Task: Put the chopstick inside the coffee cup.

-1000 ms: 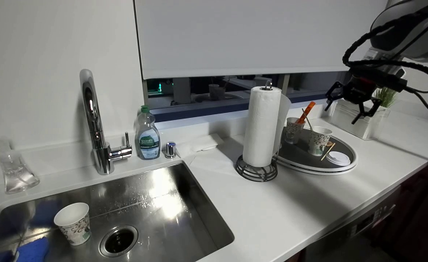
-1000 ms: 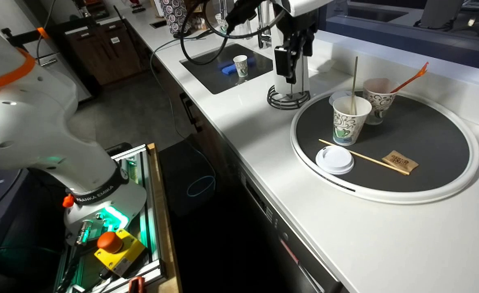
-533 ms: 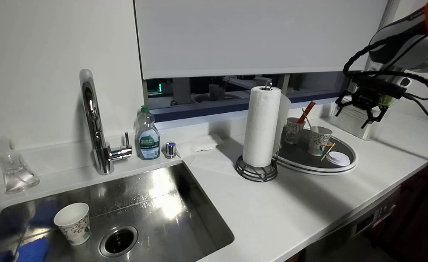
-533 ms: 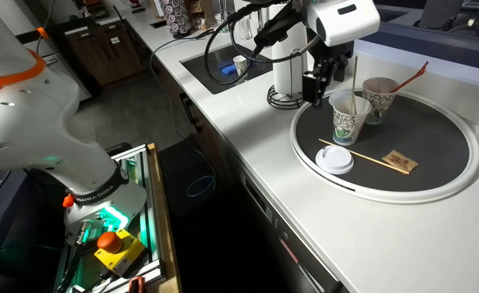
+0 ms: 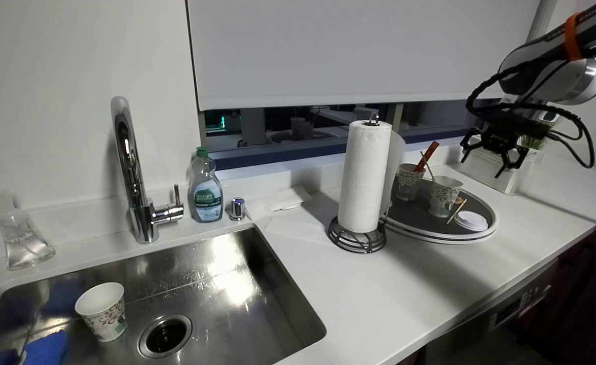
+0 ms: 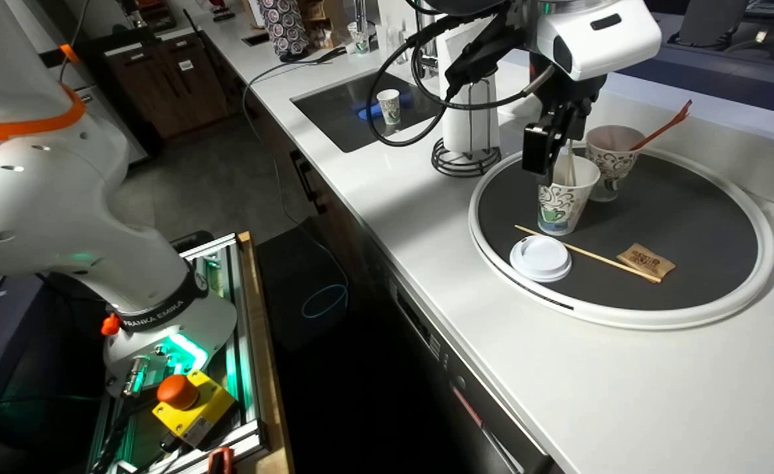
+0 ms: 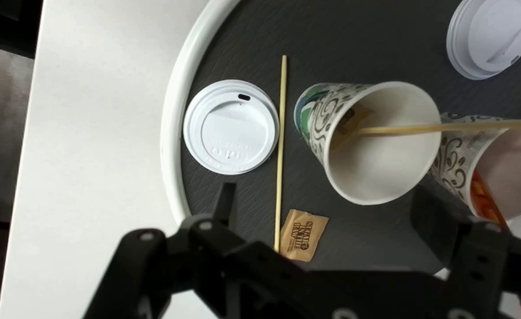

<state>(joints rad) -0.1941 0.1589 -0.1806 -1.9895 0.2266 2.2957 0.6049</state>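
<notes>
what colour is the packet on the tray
Tan, with dark print; the packet shows best in the wrist view.

Tool [image 5: 480,168] aloft, jaws apart

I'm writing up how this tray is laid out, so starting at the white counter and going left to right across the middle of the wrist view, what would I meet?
White counter, tray rim, white lid, thin wooden stick, patterned paper cup, then a second cup at the right edge.
</notes>
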